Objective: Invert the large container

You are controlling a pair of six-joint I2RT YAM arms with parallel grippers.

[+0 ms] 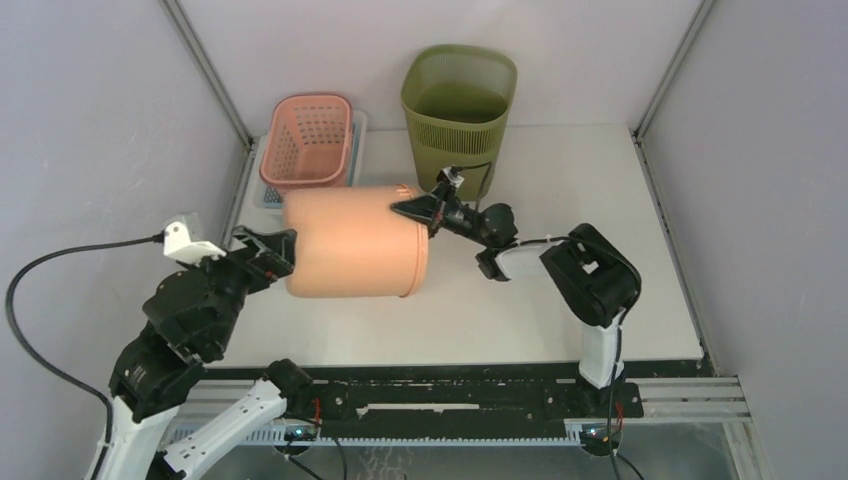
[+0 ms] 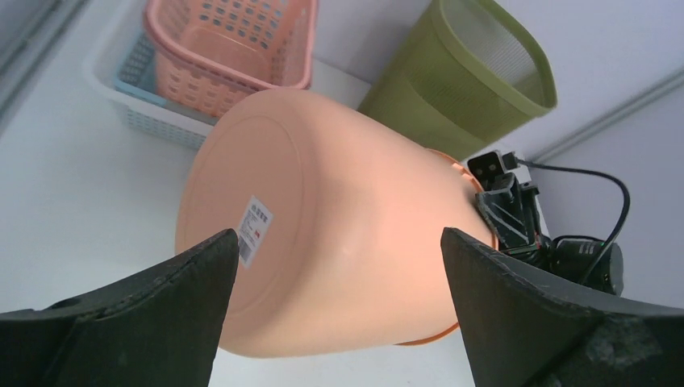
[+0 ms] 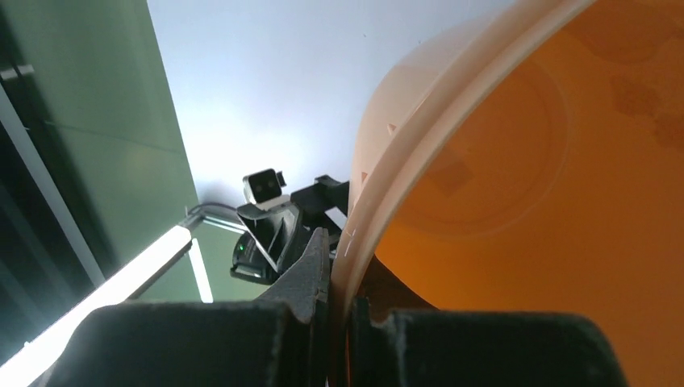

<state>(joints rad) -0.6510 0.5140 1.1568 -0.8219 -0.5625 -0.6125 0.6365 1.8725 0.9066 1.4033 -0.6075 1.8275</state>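
White table (image 1: 560, 300). A peach container (image 1: 350, 255) lies on its side between left pincer (image 1: 278, 250) and right pincer (image 1: 412, 208); green bin (image 1: 458, 110) behind the right one, white tray (image 1: 270, 197) beyond the left.

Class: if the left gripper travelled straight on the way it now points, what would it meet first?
Most likely the flat base of the peach bucket, tipped on its side just ahead of the open left gripper; the gap is hard to judge.
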